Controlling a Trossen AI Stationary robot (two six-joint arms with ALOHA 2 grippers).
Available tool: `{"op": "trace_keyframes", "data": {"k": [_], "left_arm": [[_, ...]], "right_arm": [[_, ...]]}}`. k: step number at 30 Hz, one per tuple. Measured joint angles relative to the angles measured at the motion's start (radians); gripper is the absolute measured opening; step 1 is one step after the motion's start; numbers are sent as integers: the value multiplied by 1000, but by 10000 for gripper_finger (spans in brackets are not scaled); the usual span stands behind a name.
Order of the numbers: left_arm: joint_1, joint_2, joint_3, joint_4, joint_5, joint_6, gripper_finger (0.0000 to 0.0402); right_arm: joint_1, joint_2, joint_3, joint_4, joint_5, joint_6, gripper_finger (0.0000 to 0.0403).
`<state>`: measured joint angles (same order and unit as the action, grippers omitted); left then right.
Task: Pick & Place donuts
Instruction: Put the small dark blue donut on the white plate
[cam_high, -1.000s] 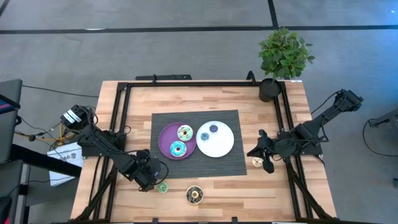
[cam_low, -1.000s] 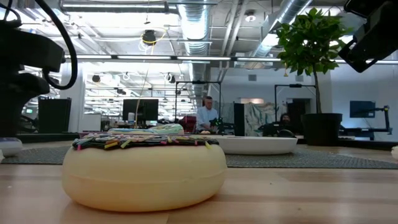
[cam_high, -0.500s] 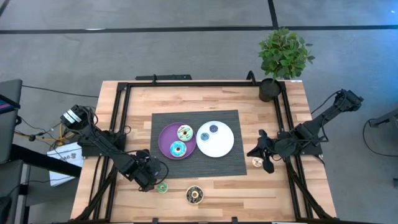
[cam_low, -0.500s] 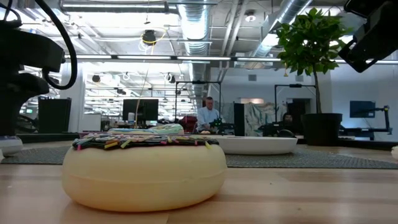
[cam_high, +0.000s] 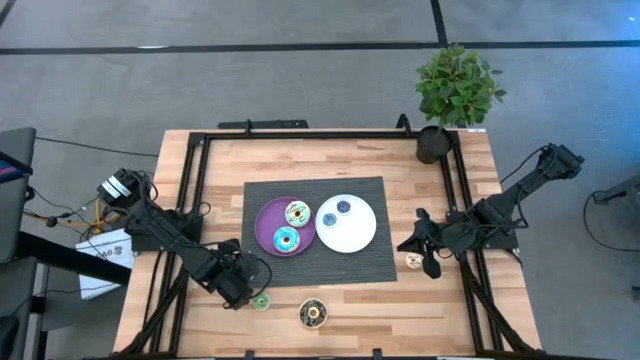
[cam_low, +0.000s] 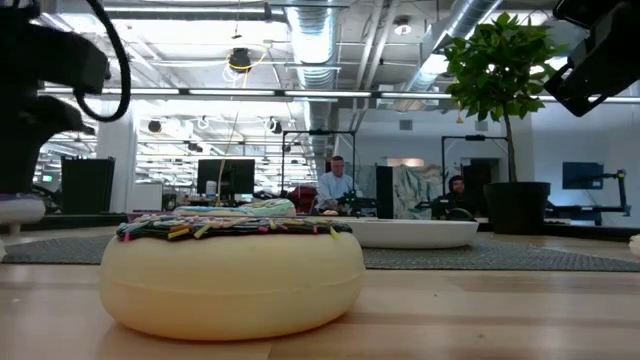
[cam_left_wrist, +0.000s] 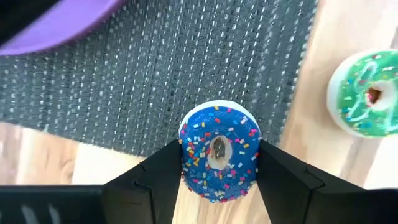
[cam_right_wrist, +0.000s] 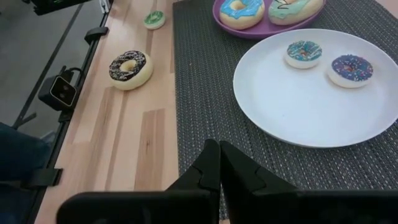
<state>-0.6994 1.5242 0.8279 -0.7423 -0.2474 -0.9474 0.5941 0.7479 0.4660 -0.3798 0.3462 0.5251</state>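
A blue-iced donut with sprinkles (cam_left_wrist: 219, 152) sits between the fingers of my left gripper (cam_high: 240, 290), near the table's near left, at the dark mat's (cam_left_wrist: 186, 68) corner. A green donut (cam_high: 261, 302) and a dark brown donut (cam_high: 313, 314) lie on the wood nearby. The purple plate (cam_high: 268, 232) bears two donuts, and so does the white plate (cam_high: 360, 232). A cream donut (cam_high: 413, 261) lies beside my right gripper (cam_right_wrist: 219, 155), which is shut and holds nothing, right of the mat. My left gripper pinches the blue donut by its outer rim (cam_left_wrist: 186, 146), one finger (cam_left_wrist: 163, 171) on each of two opposite sides. The fingers come from above, pointing steeply down. The donut lies level, icing up; in the low view its pale underside (cam_low: 20, 210) stands a little above the table.
A potted plant (cam_high: 455, 95) stands at the table's far right corner. Black frame rails (cam_high: 195, 190) run along the left, right and far sides. The bare wood along the near edge holds only the green and brown donuts.
In the low view my left gripper and the donut's pale underside stand a little higher than one second ago. My right arm has kept still.
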Motion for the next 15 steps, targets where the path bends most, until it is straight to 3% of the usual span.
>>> {"op": "trace_keyframes", "data": {"k": [8, 15], "left_arm": [[63, 0, 110, -97, 26, 29, 183], [192, 0, 228, -106, -13, 218, 183]], "right_arm": [[0, 0, 0, 0, 0, 0, 0], [0, 0, 0, 0, 0, 6, 0]]}}
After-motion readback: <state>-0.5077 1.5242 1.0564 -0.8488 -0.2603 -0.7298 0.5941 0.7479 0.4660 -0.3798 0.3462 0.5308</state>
